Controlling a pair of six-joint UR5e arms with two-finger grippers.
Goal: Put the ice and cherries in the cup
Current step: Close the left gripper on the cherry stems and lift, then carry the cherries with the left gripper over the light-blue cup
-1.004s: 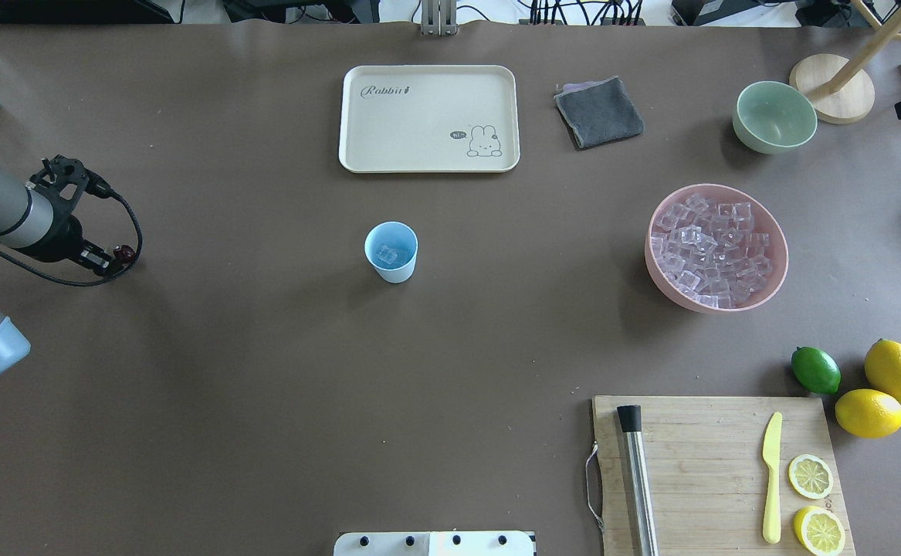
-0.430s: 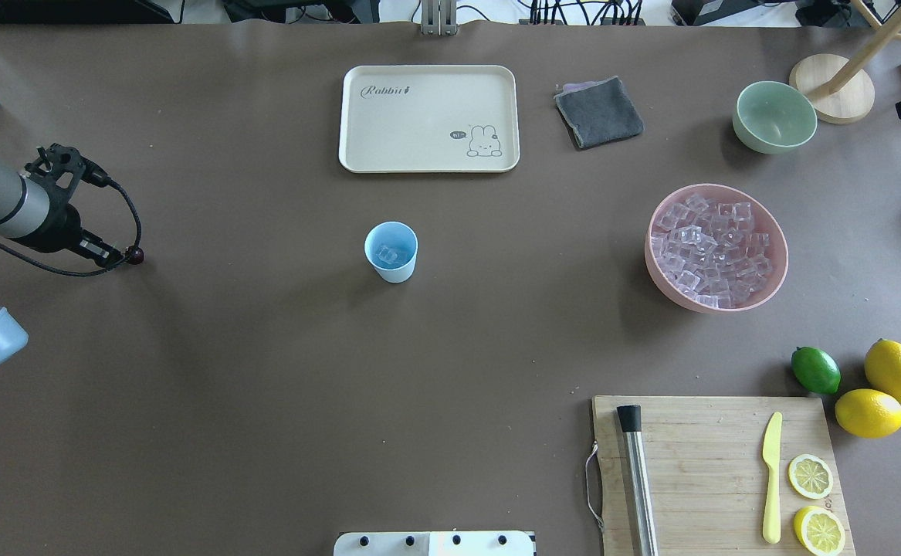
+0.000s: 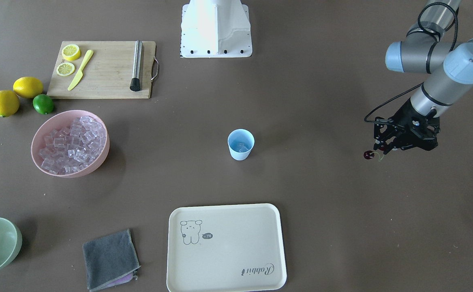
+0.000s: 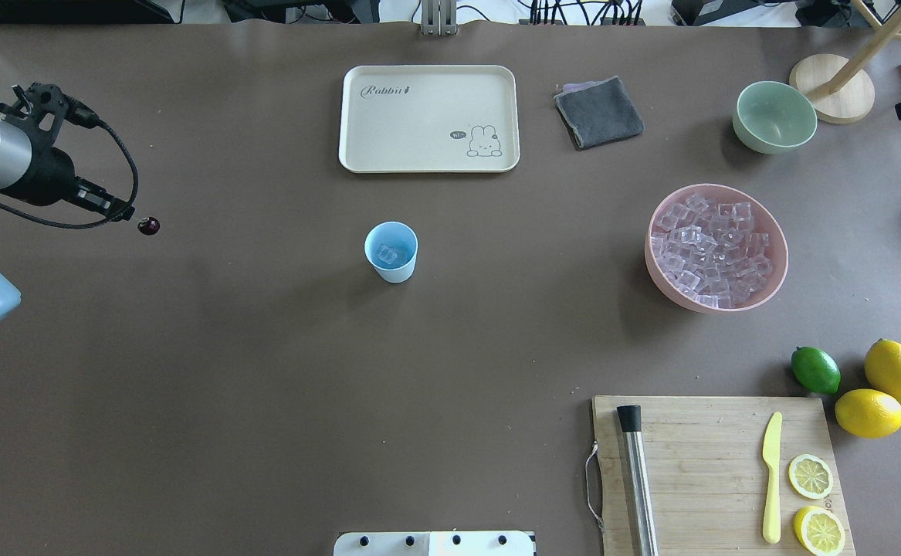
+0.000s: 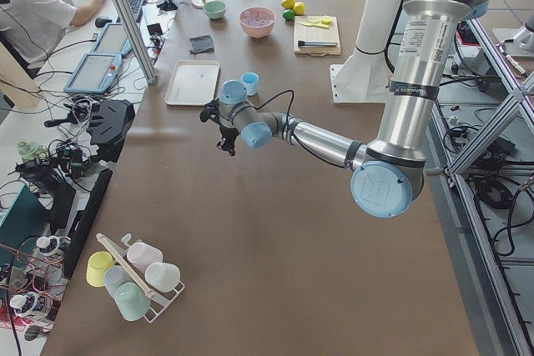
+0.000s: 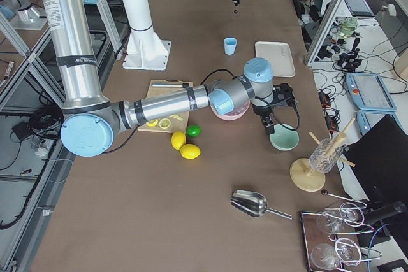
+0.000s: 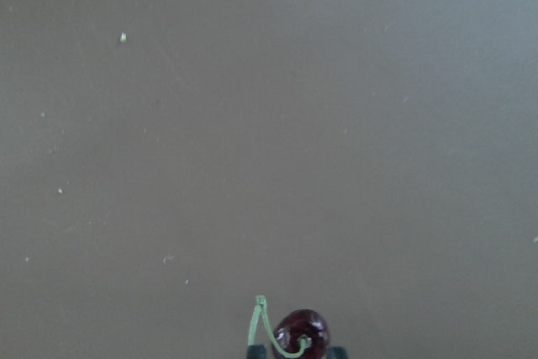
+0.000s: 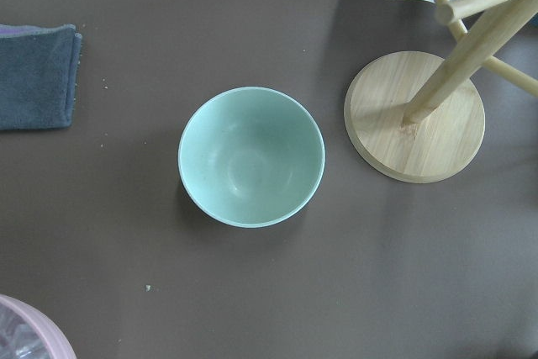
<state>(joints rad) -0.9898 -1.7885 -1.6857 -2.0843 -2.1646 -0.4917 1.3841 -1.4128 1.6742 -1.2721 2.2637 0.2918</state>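
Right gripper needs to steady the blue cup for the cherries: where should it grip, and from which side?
I'd grip the outer wall just under the rim, coming in level from the pink bowl side. The cup stands upright and widens upward, so it should not slip down through the jaws; that leaves its mouth clear for the left gripper holding the cherries.

Your robot has silver arm tubes point(image 3: 435, 91) with light-blue joint caps point(image 3: 469, 56), a black left gripper point(image 3: 383, 151), a thin black cable point(image 4: 134, 181) and a white base point(image 3: 216, 24).
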